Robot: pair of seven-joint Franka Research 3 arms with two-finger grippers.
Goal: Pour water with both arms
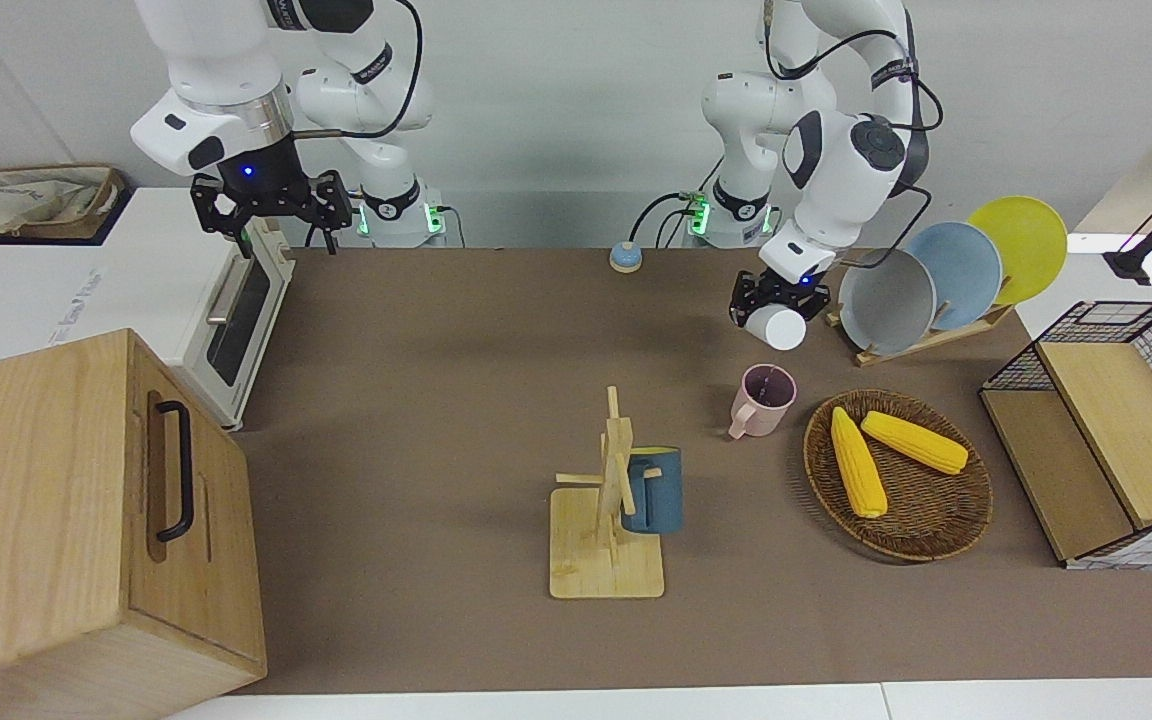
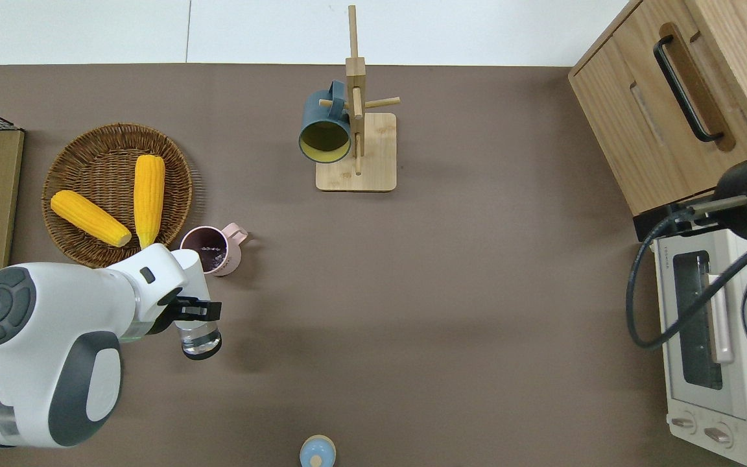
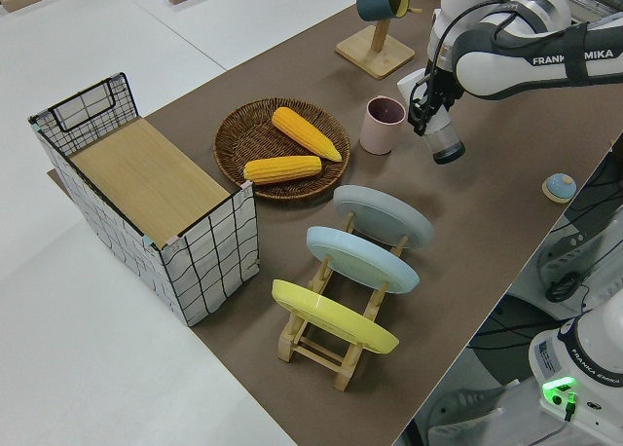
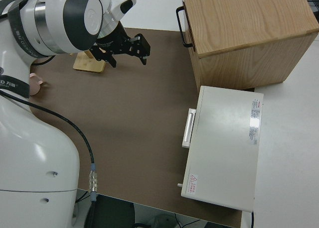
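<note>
The fingers (image 2: 200, 310) of my left gripper (image 2: 197, 311) are clamped on a white container with a clear section (image 2: 200, 337), low and left of centre in the overhead frame. I have it tipped, with its white base (image 1: 778, 328) facing the front camera. It hangs over bare table (image 2: 451, 272) just below a pink mug (image 2: 208, 250) in that frame; the mug stands upright with its handle toward the right arm's end, and something dark speckles the inside of it. The mug sits just beside a wicker basket (image 2: 82, 152) with two yellow corn cobs (image 2: 143, 198) in it.

My right gripper (image 1: 271, 208) is parked at the upper left of the front frame, its fingers spread wide with nothing between them.

Both arms are glossy white with grey joint caps and black cables. On the left arm (image 3: 545, 52) I read "FRANKA EMIKA" at the upper right of the left side frame. The white toaster oven (image 2: 711, 337), at the lower right of the overhead frame, has "TOSHIBA" on its front edge and a red warning sticker at its corner.

A blue mug (image 2: 325, 126) hangs on a wooden mug tree (image 2: 357, 139) at the top centre.
</note>
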